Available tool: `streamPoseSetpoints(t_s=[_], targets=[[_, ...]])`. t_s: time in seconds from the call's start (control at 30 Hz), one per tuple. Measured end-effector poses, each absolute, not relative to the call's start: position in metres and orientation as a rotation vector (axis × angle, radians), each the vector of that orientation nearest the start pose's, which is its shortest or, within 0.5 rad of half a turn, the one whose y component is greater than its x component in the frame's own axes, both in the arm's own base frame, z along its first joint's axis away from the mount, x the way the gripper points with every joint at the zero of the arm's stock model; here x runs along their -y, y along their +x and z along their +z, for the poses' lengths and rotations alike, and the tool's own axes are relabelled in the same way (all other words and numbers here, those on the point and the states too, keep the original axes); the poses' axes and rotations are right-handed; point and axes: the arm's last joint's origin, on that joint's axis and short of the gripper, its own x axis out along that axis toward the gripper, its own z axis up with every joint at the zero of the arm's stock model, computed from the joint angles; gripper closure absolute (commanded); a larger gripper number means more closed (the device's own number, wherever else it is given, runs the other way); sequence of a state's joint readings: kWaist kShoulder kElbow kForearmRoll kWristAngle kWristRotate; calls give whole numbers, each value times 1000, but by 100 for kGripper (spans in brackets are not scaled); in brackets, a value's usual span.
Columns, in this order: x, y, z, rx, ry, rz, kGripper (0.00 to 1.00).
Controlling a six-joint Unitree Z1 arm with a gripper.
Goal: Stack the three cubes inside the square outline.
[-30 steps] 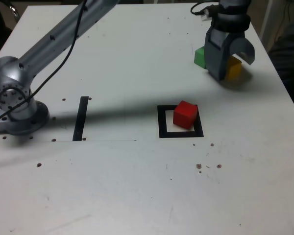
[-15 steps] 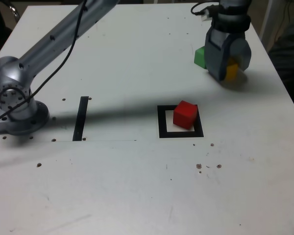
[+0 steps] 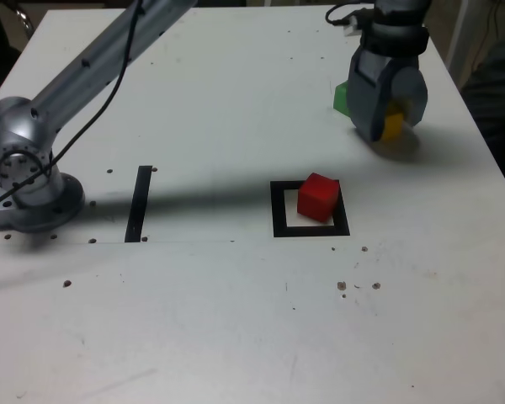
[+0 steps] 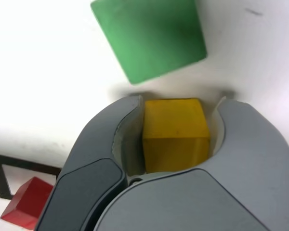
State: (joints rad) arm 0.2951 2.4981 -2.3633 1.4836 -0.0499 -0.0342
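My gripper (image 3: pixel 390 128) is at the far right of the table in the exterior view, shut on the yellow cube (image 3: pixel 394 126). The wrist view shows the yellow cube (image 4: pixel 176 134) pinched between both grey fingers (image 4: pixel 106 144). The green cube (image 3: pixel 342 97) rests on the table just beyond it, on the exterior view's left of the gripper, apart from the yellow one (image 4: pixel 149 38). The red cube (image 3: pixel 318 197) lies inside the square outline (image 3: pixel 310 229), towards its far right corner. A corner of the red cube (image 4: pixel 26 209) and of the outline (image 4: pixel 0 173) shows in the wrist view.
The arm's base (image 3: pixel 25 181) stands at the exterior view's left, and its link crosses above the table's far side. A narrow black strip (image 3: pixel 139 202) lies between the base and the outline. The table's right edge (image 3: pixel 488 151) runs close to the gripper.
The fingers, open around the yellow cube a second ago, have come together on it. The red and green cubes have not moved.
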Motion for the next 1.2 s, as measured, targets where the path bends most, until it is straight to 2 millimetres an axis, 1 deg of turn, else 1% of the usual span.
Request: streamPoseSetpoints(t_s=[0.17, 0.37, 0.47, 0.63, 0.8, 0.93, 1.2], targets=[[-120, 469, 242, -1591, -261, 177, 73], [-91, 456, 256, -1618, -195, 96, 73], [-74, 445, 264, -1634, -174, 49, 73], [-51, 425, 275, -1663, -143, -15, 73], [-29, 402, 293, -1662, -84, -85, 73], [-15, 390, 297, -1675, -44, -144, 73], [10, 378, 300, -1686, 63, -238, 73]])
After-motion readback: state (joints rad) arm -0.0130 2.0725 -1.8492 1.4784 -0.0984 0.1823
